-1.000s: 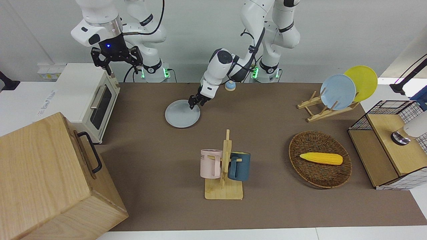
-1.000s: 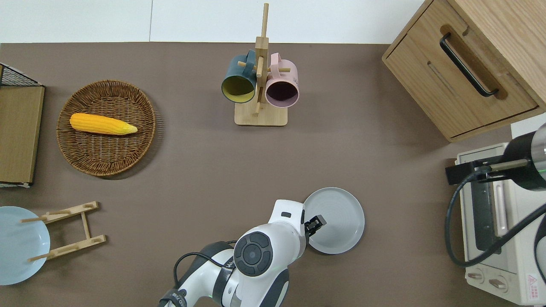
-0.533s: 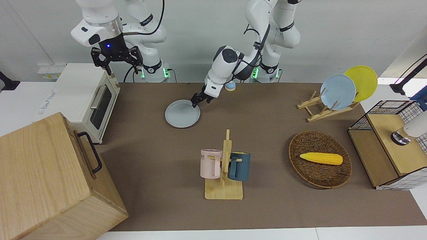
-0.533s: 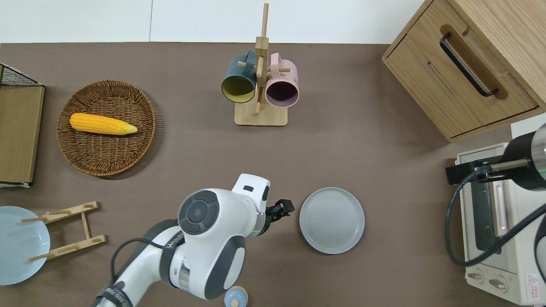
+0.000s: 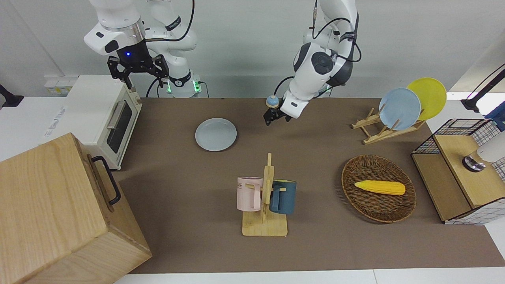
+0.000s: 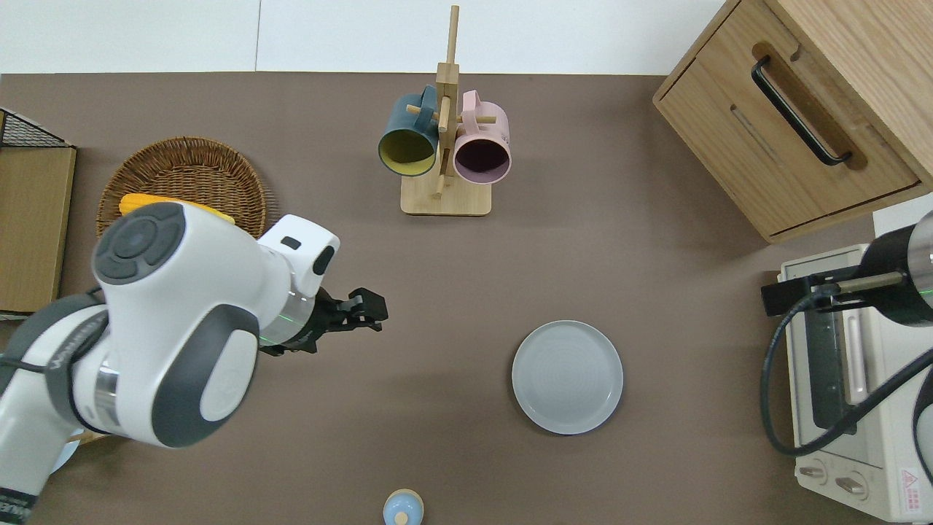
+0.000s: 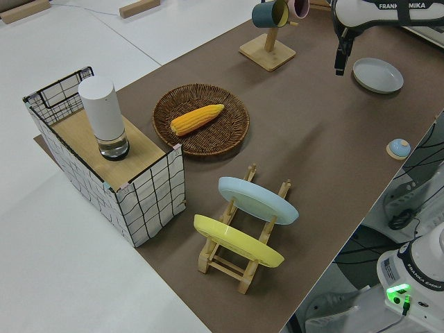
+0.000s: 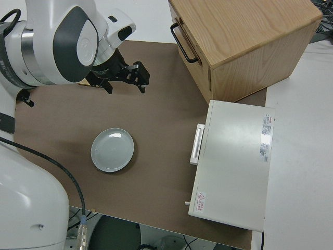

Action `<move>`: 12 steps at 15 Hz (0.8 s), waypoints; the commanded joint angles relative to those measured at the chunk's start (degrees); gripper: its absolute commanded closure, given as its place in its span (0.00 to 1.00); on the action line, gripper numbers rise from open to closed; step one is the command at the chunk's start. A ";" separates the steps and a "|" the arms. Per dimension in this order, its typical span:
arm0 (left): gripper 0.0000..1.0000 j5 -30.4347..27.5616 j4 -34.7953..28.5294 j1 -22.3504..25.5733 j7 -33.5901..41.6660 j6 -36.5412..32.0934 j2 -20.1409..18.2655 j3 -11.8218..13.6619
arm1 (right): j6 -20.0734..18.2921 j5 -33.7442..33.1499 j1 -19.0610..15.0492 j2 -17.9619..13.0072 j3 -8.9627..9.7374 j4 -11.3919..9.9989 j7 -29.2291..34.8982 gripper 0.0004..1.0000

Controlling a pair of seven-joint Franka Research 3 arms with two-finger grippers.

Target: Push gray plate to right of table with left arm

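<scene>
1. The left end effector (image 6: 362, 310) hangs over bare table (image 6: 619, 240), with its fingers apart and nothing between them. It touches nothing. The right end effector (image 5: 138, 68) is parked.
2. The gray plate (image 6: 567, 377) lies flat on the table, well apart from the left end effector and toward the right arm's end. It is nearer to the robots than the mug rack (image 6: 444, 146). Open matting lies between the plate and the toaster oven (image 6: 838, 379).
3. Judgement: the plate is already past the middle, so the push looks mostly done. If one more push is wanted, the risks are as follows.
4. Risk 1: the rim is low and shallow. If the fingers come in too high, they may ride over the rim and press on the plate instead of moving it. If they come in too low, they may scrape the matting.
5. Risk 2: contact off the centre line, i.e. not through the plate's middle, would prob. turn the plate or let it slip off to one side. It could then drift toward the table edge near the robots.
6. Risk 3: too long a push would bring the plate against the toaster oven, or the wooden cabinet (image 6: 787, 117) if the path bends away from the robots.
7. Risk 4: the wide arm body can sweep other things, e.g. the small blue knob (image 6: 402, 508) near the robots' edge or the mug rack, if it swings low.
</scene>
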 commanded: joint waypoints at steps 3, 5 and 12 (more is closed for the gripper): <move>0.00 8.99 4.09 7.70 12.42 -6.17 -0.37 0.31 | -0.40 0.05 -0.39 -0.41 0.15 -0.23 -0.87 0.00; 0.00 13.21 10.39 8.67 15.76 -11.24 -0.55 1.62 | -0.40 0.05 -0.39 -0.41 0.15 -0.23 -0.87 0.00; 0.00 14.37 19.30 10.34 27.02 -15.58 -0.72 9.18 | -0.40 0.14 -0.39 -0.41 0.15 -0.23 -0.87 0.00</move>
